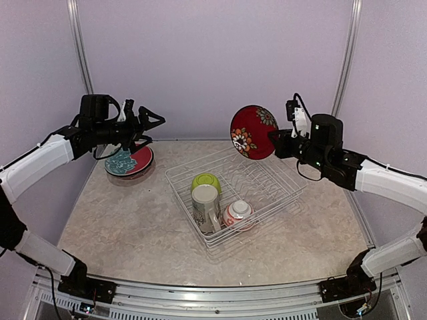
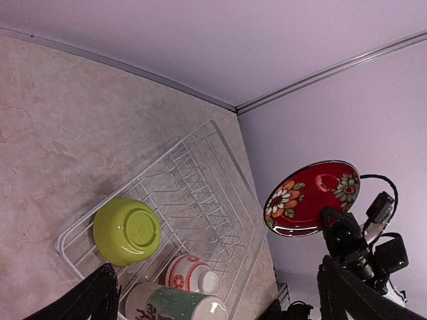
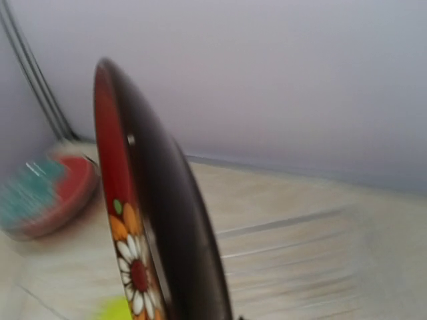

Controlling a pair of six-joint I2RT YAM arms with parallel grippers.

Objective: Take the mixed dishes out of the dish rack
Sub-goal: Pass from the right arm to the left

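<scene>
Top external, right gripper pinching a glossy round red plate aloft near the wire rack, left gripper gaping wide.

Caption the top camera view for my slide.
Right fingers hold the red floral plate clear of the dish rack; green bowl, mug and small bowl sit inside.

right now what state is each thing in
round red flowered plate: on edge, in the air, held
right tool: shut on that plate's rim
left tool: open, empty
lime-green bowl: upside down in white wire dish rack
cream patterned mug: in the rack, beside the bowl
small white-and-red bowl: upside down in the rack
stacked teal and red plates: flat, outside the rack
</scene>
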